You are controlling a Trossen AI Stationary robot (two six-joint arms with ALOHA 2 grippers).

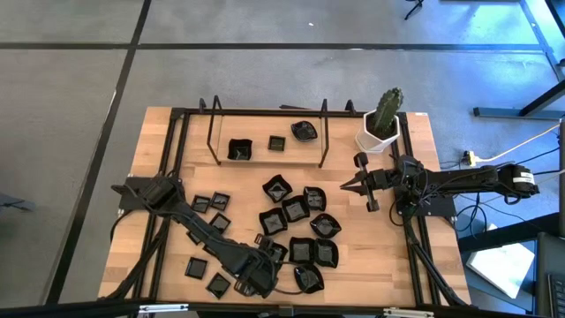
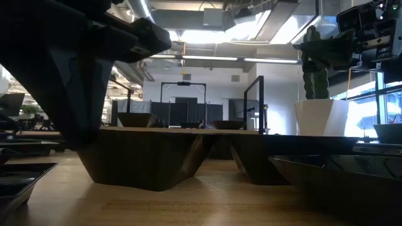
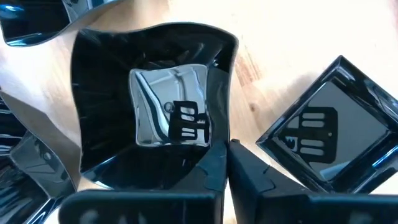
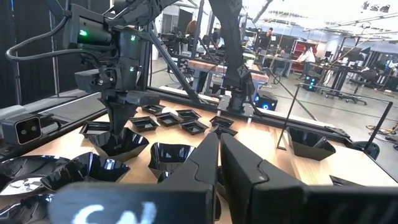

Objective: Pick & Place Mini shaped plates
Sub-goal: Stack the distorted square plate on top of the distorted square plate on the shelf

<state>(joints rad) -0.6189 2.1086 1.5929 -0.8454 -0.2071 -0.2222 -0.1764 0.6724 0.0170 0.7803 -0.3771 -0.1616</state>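
Left wrist view shows the left gripper [image 3: 227, 163] with jaws pinched on the rim of a wavy black plate [image 3: 155, 106], so next it likely lifts it gently off the desk [image 1: 177, 146], while the right gripper [image 1: 347, 186] waits shut.

The mini shaped plates [image 1: 296, 231] cluster at the centre and toward 6 o'clock on the desk [image 1: 388, 256]. A smaller group lies at 8 o'clock. Three plates sit at 12 o'clock inside the wire frame [image 1: 269, 132]. The cactus pot [image 1: 381, 132] stands at 2 o'clock, beside the frame.
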